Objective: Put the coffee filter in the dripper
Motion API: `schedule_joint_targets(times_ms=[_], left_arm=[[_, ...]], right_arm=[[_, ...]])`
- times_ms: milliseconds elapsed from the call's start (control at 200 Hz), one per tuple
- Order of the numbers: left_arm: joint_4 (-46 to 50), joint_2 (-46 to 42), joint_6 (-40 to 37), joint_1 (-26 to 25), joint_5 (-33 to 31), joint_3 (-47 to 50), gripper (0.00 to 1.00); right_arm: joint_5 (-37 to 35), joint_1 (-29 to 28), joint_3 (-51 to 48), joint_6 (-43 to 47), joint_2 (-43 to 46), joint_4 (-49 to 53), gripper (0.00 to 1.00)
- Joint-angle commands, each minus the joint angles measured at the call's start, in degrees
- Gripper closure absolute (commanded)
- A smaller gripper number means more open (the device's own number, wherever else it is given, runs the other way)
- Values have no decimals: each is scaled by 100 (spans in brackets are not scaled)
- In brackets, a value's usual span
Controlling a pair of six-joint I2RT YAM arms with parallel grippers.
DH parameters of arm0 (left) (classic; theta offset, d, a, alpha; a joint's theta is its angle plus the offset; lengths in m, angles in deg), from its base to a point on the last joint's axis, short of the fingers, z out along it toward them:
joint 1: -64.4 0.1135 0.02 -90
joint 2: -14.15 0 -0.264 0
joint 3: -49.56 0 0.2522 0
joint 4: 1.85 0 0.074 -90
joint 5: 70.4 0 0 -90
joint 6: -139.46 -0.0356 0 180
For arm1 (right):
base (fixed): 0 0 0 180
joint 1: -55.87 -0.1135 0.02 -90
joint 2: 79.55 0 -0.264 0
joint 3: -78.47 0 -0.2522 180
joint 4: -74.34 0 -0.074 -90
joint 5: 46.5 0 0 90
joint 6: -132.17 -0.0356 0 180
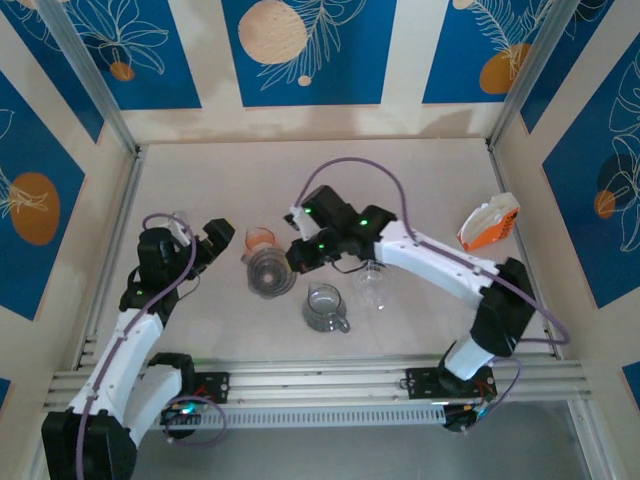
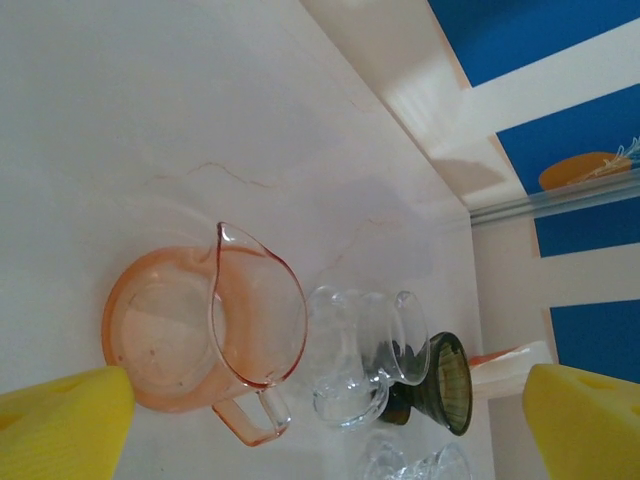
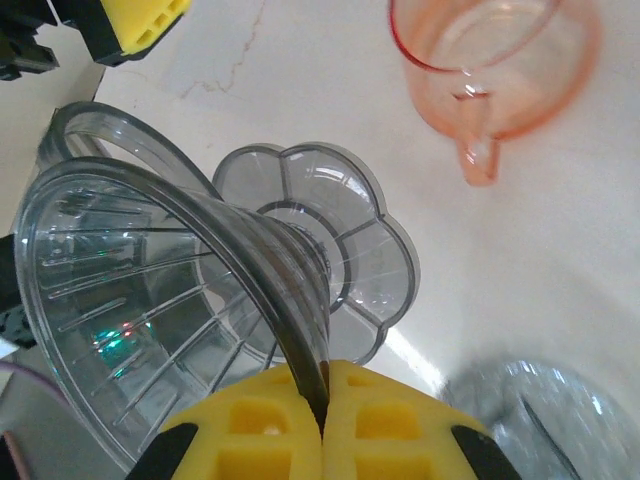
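Clear ribbed plastic dripper (image 3: 150,290): we see no filter inside | right end effector (image 3: 322,410) clamped on its rim | left end effector (image 2: 322,425) wide open, empty | placement pending

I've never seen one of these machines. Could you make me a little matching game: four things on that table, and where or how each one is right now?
Things:
1. clear dripper
2. pink jug
3. orange and white holder
4. left fingers

States:
a. spread wide, holding nothing
b. pinched at the rim by the shut right fingers
c. off by the right wall
d. upright next to the dripper, untouched

Pairs: 1-b, 2-d, 3-c, 4-a
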Motion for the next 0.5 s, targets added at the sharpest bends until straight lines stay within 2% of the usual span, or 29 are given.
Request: schedule_joint_targets(times_ms=[0,205,495], left_arm=[[-158,-24,-200,-146,66,-84,0],[-257,115,-176,-215,91,-41,0],[-159,138,-198,-266,83,-58,0]], right_arm=[[190,206,-182,-99,431,1199,100],[407,736,-444,-117,926,1999,100],[457,876,-388,-35,802,2383,100]])
